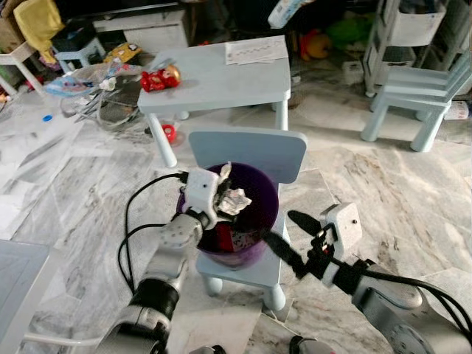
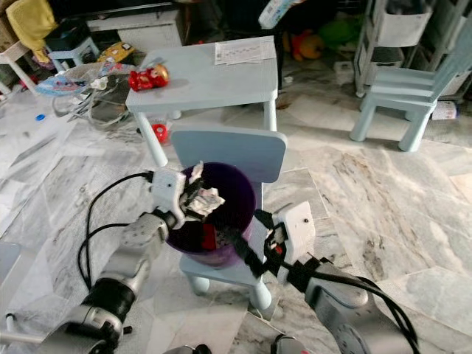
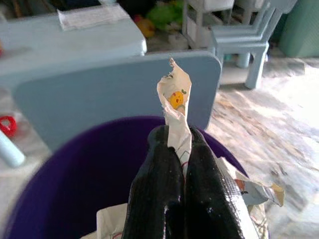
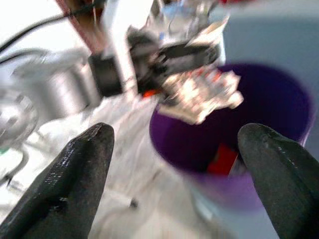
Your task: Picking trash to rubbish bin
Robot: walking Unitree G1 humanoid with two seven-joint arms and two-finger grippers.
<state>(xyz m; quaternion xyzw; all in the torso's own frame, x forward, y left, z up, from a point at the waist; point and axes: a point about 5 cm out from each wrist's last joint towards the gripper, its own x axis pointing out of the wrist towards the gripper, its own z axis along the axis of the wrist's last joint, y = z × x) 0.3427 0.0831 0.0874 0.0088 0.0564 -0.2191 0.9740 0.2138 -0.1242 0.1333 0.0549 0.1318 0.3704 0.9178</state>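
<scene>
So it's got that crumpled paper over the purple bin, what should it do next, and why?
Probably open the left gripper. Its fingers are shut on the crumpled wrapper, which hangs above the purple bin's open mouth, so letting go should drop it inside. The right gripper waits open beside the bin.

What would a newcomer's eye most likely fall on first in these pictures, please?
Probably the purple bin standing on a small pale blue chair, with the left gripper over its rim, shut on a crumpled wrapper. The right gripper waits open beside the bin, and a red toy lies on the blue table behind.
</scene>
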